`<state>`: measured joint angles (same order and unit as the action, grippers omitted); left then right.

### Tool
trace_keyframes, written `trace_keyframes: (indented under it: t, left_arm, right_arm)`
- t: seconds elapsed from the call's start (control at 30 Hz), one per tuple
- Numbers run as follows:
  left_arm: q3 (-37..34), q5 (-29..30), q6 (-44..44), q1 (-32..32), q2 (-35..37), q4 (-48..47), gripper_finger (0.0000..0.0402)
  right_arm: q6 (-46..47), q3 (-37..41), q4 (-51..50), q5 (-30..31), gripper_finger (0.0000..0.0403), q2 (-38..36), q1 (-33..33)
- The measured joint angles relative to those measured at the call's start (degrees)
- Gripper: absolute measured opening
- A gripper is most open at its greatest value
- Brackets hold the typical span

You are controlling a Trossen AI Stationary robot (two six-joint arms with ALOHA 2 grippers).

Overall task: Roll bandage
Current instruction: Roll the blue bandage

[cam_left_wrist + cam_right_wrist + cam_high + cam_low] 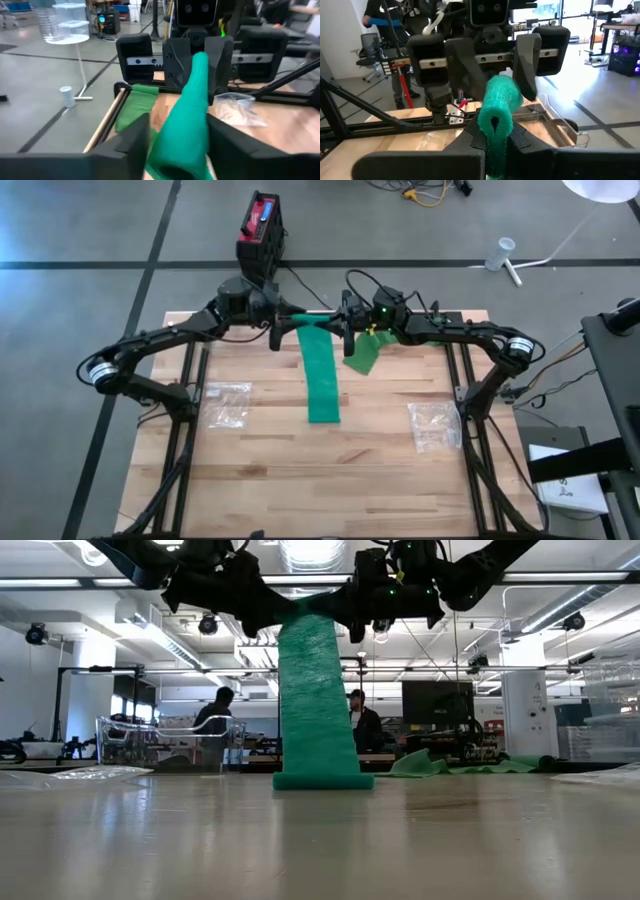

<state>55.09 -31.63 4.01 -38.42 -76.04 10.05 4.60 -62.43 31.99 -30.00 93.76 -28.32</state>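
Observation:
A green bandage (pixel 322 375) has its top end rolled into a short roll (pixel 501 97) held high over the far middle of the table. Its loose strip (pixel 315 690) hangs straight down, and the bottom end (pixel 322 780) lies folded on the tabletop. My left gripper (pixel 175 150) reaches in from the table's left, and my right gripper (pixel 495 142) reaches in from the right. Both are level and face each other, the right shut on one end of the roll, the left still closing around the other. A second green bandage (pixel 362 355) lies crumpled under the right arm. My left gripper has the roll's left end (pixel 172 142) between its two fingers (pixel 527 60). It comes level from the table's left, fingers lying along the roll. The roll is lifted clear. My right gripper pinches the roll's right end (pixel 495 122) between its two fingers (pixel 175 62), level from the table's right and along the roll. The strip hangs below, its bottom end on the table.
Two clear plastic bags (pixel 225 402) (pixel 435 425) lie on the wood, one left and one right of the strip. A red and black device (pixel 262 225) stands on the floor beyond the far edge. People (pixel 215 715) stand in the room behind.

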Motion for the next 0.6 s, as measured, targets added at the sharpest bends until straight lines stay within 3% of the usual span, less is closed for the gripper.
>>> trace_keyframes:
  t: [0.2, 0.27, 0.37, 0.6]
  left_arm:
    - [-0.1, -2.9, 1.3, -0.4, 0.2, -0.8, 0.0028]
    - [-0.1, -3.3, 1.3, -0.5, 0.5, -1.2, 0.0011]
    - [-0.2, -4.0, 1.5, -0.6, 1.4, -1.7, 0.0033]
    - [-0.1, -3.6, 3.2, -1.0, 3.9, -3.2, 0.0141]
  right_arm:
    - [0.3, 0.0, -0.2, -0.4, 0.0009, 0.0, 0.0]
    - [0.3, 0.0, -0.3, -0.4, 0.0009, 0.0, 0.0]
    - [0.6, 0.0, 0.1, -0.4, 0.0009, 0.0, 0.1]
    - [0.5, 0.0, -0.3, -1.0, 0.0009, -0.1, 0.1]
